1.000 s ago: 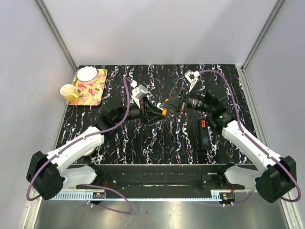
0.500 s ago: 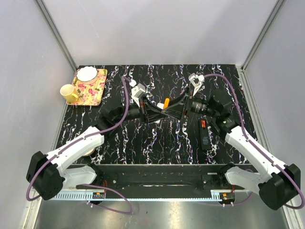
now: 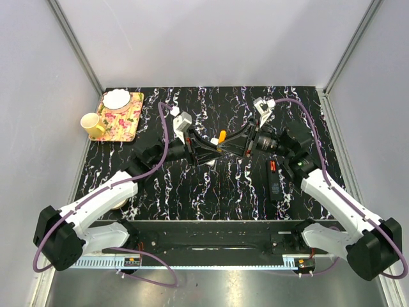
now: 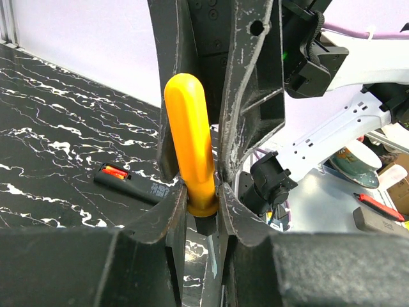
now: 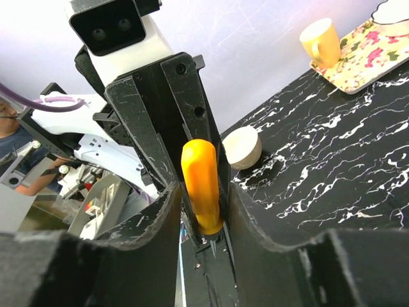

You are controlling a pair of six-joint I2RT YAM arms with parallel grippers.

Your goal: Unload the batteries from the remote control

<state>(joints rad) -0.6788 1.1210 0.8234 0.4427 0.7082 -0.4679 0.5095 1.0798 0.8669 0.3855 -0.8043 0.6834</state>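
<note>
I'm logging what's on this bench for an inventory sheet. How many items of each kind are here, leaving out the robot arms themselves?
Remote control: 1
Orange-handled screwdriver: 1
Yellow mug: 1
Floral tray: 1
White dish on the tray: 1
Small beige bowl: 1
Total: 6

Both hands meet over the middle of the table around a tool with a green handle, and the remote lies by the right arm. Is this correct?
Not quite: the handle is orange, not green, as the left wrist view shows. The left hand and right hand do meet around it, and the remote does lie by the right arm.
</note>
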